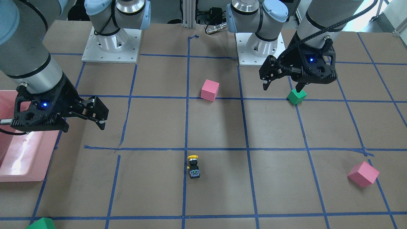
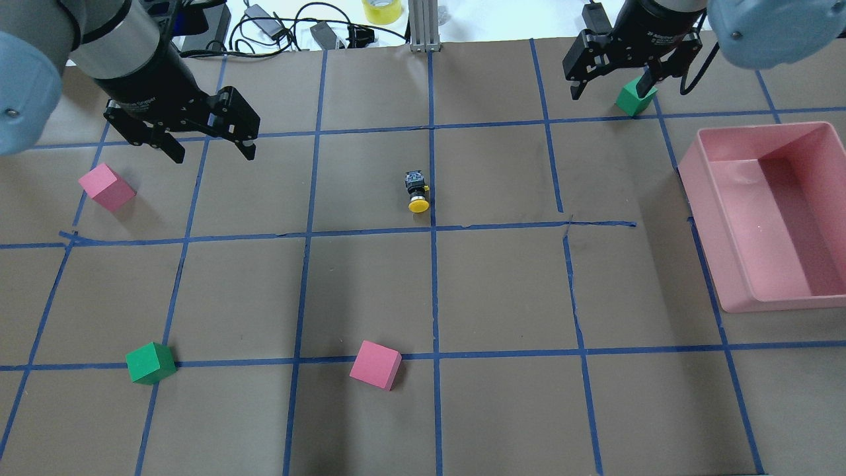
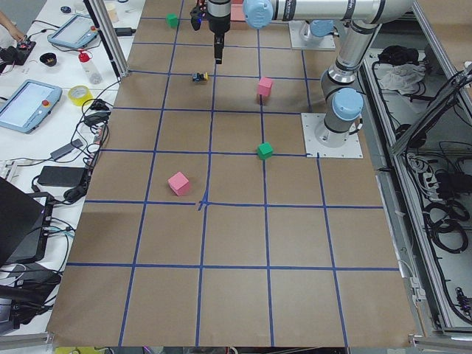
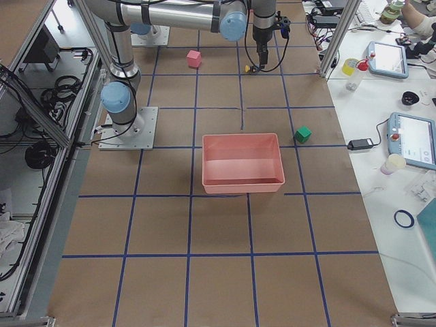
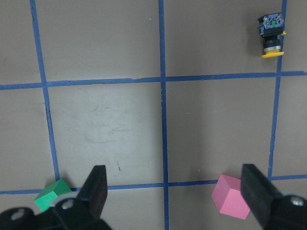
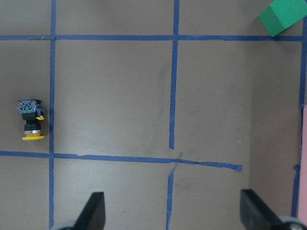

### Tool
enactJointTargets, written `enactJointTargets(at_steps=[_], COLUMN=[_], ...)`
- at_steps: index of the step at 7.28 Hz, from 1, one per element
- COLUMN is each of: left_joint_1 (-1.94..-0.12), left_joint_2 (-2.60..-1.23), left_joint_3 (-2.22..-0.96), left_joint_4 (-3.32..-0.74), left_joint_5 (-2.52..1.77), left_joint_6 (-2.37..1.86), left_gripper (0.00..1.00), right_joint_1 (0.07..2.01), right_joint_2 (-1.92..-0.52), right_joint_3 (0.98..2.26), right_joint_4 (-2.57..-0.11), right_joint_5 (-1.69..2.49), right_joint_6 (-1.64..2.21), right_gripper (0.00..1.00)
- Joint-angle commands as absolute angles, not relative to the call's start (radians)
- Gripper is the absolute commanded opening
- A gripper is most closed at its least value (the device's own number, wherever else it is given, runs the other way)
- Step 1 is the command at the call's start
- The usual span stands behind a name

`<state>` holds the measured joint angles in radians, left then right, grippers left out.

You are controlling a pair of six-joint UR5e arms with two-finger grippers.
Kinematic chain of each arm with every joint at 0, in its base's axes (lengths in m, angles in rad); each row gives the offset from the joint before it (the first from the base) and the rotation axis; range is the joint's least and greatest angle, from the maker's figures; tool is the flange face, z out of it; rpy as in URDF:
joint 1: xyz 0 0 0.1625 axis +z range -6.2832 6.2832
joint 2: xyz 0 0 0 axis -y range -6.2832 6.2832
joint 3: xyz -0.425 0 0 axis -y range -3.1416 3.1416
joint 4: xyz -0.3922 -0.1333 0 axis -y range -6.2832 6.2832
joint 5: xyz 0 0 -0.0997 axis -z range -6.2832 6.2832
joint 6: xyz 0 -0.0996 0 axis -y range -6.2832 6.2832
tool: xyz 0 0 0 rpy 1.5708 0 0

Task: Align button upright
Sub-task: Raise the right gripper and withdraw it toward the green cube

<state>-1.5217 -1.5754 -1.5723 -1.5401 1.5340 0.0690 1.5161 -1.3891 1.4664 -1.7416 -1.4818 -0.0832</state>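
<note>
You had the button (image 2: 416, 192) lying on its side near the middle of the table, just beside the centre tape line (image 2: 433, 277) on the robot's left of it, with its yellow cap (image 2: 418, 205) pointing back toward the robot and its base (image 2: 414, 178) pointing away. Nothing touched it, and the cubes sat well apart from it. Your left gripper (image 2: 213, 153) hung high over the table with its jaws spread wide and nothing between them. The right gripper (image 2: 608, 89) was the same, wide open and empty, off to the other side. Neither was over the button. I judged the button to be light and rigid, a hard plastic part that would skid or spin at a one-sided nudge rather than give. The round cap looked smooth and likely to roll or slip out of flat fingers. The boxy base offered flat opposite faces, so that was the place to take hold, closing across its two side faces or low on the black neck (image 5: 271, 43). From there you could tip it up and set it down on the end of the base, cap on top. The terminals on the base looked like the only delicate part.
</note>
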Motion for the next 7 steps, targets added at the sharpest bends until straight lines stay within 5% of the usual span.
enactJointTargets(at_steps=[1,7], left_joint_1=[-1.522,-1.522], left_joint_2=[-1.575,-1.575], left_joint_3=[-1.572,-1.572], left_joint_4=[-1.540,-1.540], left_joint_5=[1.534,1.534], left_joint_6=[0.068,0.067], left_gripper=[1.00,1.00], right_joint_1=[1.511,1.508], right_joint_2=[-1.396,-1.457], right_joint_3=[1.468,1.488], right_joint_4=[-1.717,-1.618], right_joint_5=[-1.483,-1.491], right_joint_6=[-0.081,-0.086], right_gripper=[1.00,1.00])
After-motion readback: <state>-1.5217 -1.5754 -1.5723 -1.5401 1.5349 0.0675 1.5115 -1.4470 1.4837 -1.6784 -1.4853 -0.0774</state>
